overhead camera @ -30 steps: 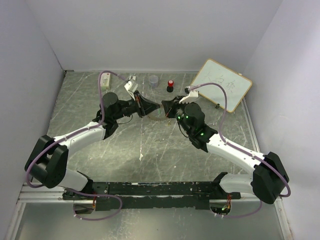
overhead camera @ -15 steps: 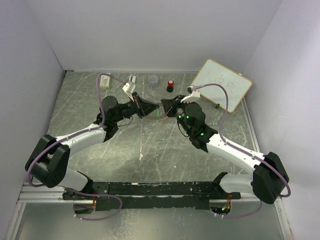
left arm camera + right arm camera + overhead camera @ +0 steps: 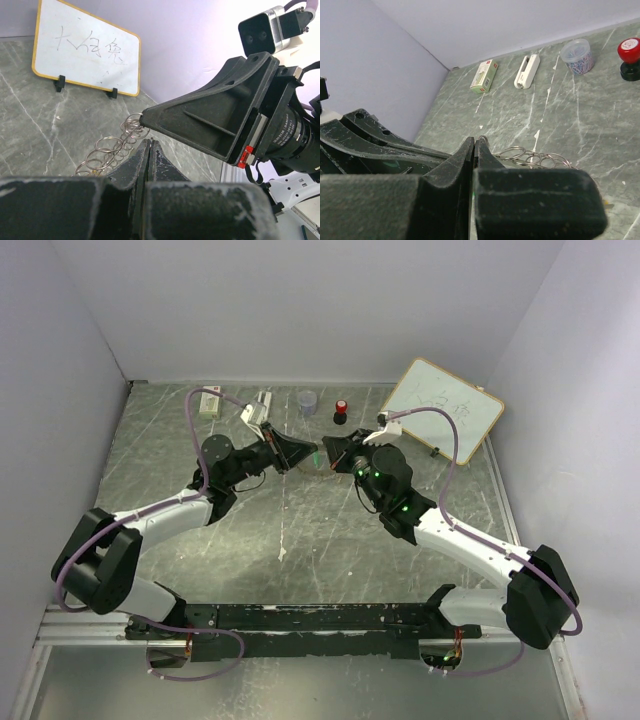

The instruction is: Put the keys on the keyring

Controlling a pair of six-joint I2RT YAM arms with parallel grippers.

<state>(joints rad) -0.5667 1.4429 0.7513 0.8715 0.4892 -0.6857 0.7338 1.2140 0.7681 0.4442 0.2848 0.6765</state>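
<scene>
Keyring (image 3: 111, 149) — partly hidden behind the left end effector (image 3: 149, 142); keys too small to tell.

The keyring (image 3: 110, 149) is silver, the table (image 3: 30, 115) grey-green with white veins, the whiteboard (image 3: 85, 55) orange-framed.

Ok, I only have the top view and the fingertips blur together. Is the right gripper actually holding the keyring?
Observer: Looks so. The left wrist view shows the right gripper shut, with the keyring, a run of linked silver loops, trailing down from its tip.
Operator: And the left one?
Observer: The left gripper is shut too, its tips just under those top loops; nothing shows between them.
Operator: What's in that back cup?
Observer: The right wrist view shows the cup full of coloured paper clips.
</scene>
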